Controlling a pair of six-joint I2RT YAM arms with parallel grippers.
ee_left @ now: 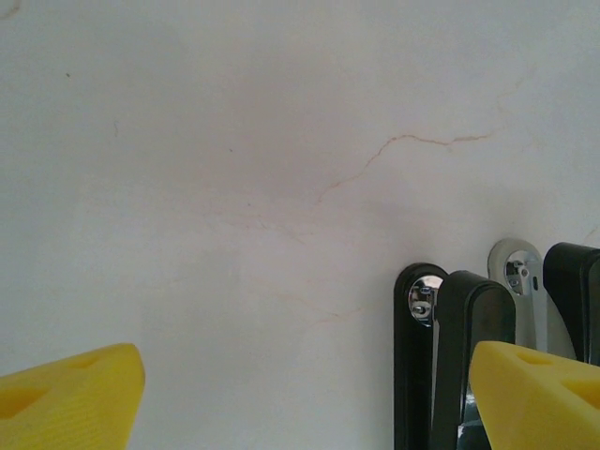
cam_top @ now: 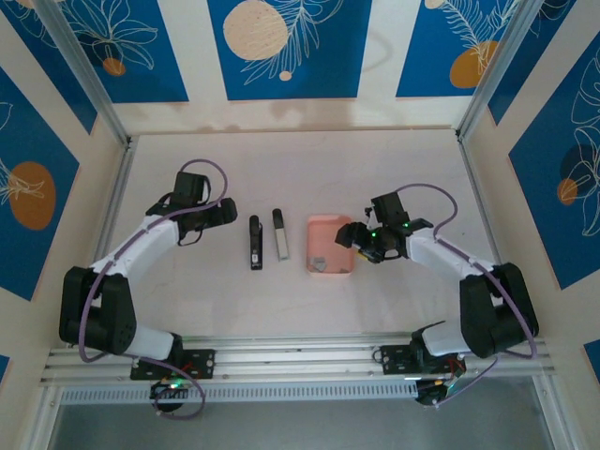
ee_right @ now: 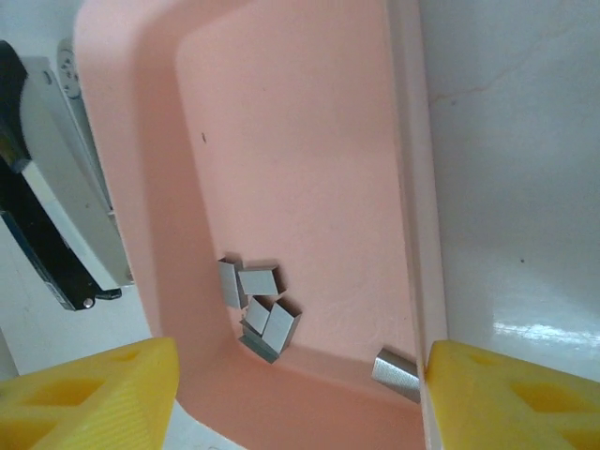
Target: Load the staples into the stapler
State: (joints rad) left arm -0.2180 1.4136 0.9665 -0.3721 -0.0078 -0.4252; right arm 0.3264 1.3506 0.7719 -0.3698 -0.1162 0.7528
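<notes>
Yellow-tipped and spread wide, the right gripper [ee_right: 298, 401] is seen empty above the near end of a shallow pink rectangular plastic tray [ee_right: 281, 141]. Between its fingers the staples [ee_right: 258, 314] are found: a small cluster of short silvery-grey metal strips lying loose on the tray floor close to the near wall. One further strip [ee_right: 397, 369] is lodged against the tray's right wall.

These strips are judged to be very light, stiff and smooth, so they could be pushed along the slick plastic rather than lifted. A glued strip may also snap into bits if squeezed hard. A hold across the two long sides of a single strip is advised, with light pressure. The uppermost piece of the cluster is judged the easier one to take, since the lone strip is crowded by the wall.

Left of the tray, on the pale marbled counter [ee_left: 234, 141], a slim black stapler [cam_top: 255, 242] is laid beside a slim silver-grey one [cam_top: 280, 234]. Whether a magazine is exposed cannot be told. Further left, the left gripper [ee_left: 300, 403] is likewise open and empty above bare counter, with the black stapler just inside its right finger.
</notes>
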